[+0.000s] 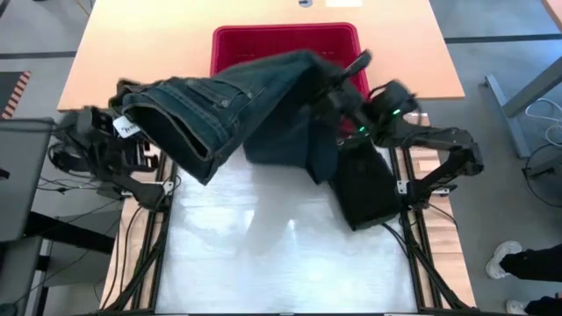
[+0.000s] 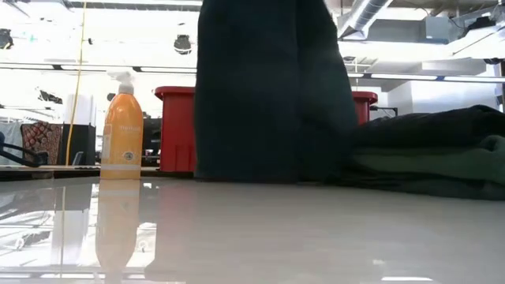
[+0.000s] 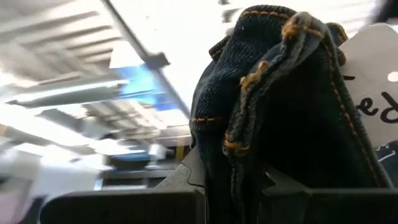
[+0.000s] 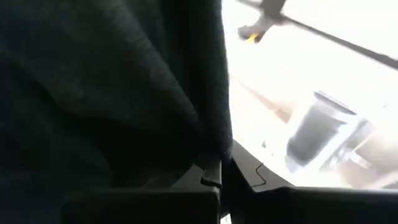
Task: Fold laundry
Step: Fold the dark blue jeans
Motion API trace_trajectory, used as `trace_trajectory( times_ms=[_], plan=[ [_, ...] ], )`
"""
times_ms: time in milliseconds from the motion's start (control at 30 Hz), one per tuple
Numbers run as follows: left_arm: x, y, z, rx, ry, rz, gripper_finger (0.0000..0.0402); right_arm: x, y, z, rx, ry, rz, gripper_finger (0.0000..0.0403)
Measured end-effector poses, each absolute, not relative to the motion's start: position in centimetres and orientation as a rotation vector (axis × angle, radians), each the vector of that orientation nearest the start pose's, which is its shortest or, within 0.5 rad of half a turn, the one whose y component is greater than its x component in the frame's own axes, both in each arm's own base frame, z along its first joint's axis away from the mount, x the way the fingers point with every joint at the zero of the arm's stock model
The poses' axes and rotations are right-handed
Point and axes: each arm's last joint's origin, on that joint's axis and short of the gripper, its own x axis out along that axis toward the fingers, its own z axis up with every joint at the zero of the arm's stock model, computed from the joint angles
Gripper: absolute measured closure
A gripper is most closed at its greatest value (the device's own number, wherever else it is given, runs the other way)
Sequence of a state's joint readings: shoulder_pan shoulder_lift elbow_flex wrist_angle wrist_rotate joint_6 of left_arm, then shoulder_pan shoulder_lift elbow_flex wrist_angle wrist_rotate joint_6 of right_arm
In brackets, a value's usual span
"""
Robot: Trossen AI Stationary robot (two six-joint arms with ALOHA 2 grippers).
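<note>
**Jeans held aloft between both pincers**

Seen from above: dark denim jeans stretched over the red basket and white tabletop, left pincer clamped on the waistband end, right pincer shut on the opposite end. Beside the right arm, a folded dark pile. Only from table height: orange spray bottle, jeans hanging to the surface. Only at the left wrist: orange stitching

Bright ceiling lights wash out the room behind the red basket. The white table glares and mirrors the orange bottle. Beside the basket, the right arm is motion-blurred.
</note>
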State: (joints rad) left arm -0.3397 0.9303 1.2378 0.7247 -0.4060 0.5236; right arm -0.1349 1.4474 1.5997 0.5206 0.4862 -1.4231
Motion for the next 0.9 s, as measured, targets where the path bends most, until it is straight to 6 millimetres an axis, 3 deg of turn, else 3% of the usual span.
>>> trace_trajectory(
  times_ms=[133,267,500,567,667,700,733,833,900],
  plan=[
    [13.3,-2.8,56.7,0.204,-0.853,0.134,0.0384,27.6,-4.4,54.7,-1.246,-0.29,-0.89,0.0381],
    [14.3,-2.9,59.5,0.251,-0.746,0.037,0.0384,27.2,-2.9,55.7,-1.184,-0.294,-0.764,0.0381],
    [17.0,-3.8,61.2,0.271,-0.672,0.035,0.0384,25.6,0.3,53.6,-1.049,0.199,-0.188,0.0381],
    [17.3,-3.8,61.6,0.281,-0.675,0.078,0.0384,24.8,0.1,54.6,-1.003,0.237,-0.305,0.0381],
    [17.5,-3.7,62.1,0.28,-0.686,0.133,0.0384,23.1,-1.0,57.8,-0.87,0.139,-0.741,0.0381],
    [17.7,-3.7,62.1,0.28,-0.676,0.148,0.0384,22.4,-1.2,58.3,-0.864,0.129,-0.786,0.0381],
    [18.1,-3.7,62.0,0.278,-0.669,0.155,0.0384,21.7,-1.1,58.3,-0.888,0.139,-0.758,0.0381],
    [19.3,-4.0,61.5,0.289,-0.636,0.14,0.0384,21.0,0.2,56.3,-1.021,0.261,-0.45,0.0381],
    [19.3,-4.1,61.6,0.291,-0.64,0.133,0.0384,21.5,0.3,55.4,-1.035,0.344,-0.437,0.0381]
  ],
)
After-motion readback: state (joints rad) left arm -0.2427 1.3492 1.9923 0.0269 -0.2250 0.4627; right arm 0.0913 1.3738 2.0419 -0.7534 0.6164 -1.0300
